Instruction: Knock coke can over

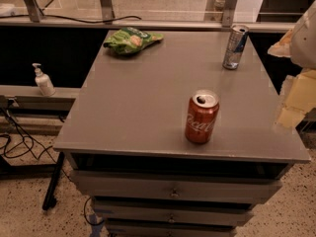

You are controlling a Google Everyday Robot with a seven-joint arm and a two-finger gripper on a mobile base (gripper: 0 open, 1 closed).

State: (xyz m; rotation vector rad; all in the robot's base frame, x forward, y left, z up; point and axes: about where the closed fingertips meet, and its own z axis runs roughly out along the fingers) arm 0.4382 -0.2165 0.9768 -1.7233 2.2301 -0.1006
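Observation:
The coke can [201, 117] is a red-orange can with white script and a silver top. It stands upright on the grey cabinet top [143, 102], near the front edge and right of centre. My gripper [292, 107] is the cream-coloured shape at the right edge of the camera view, over the cabinet's right edge. It is to the right of the can, well apart from it, and holds nothing that I can see.
A slimmer silver-and-blue can [235, 47] stands upright at the back right. A green snack bag [131, 40] lies at the back left. A white pump bottle [43, 80] stands on a ledge left of the cabinet. Drawers [173, 191] are below the top, and cables lie on the floor at the left.

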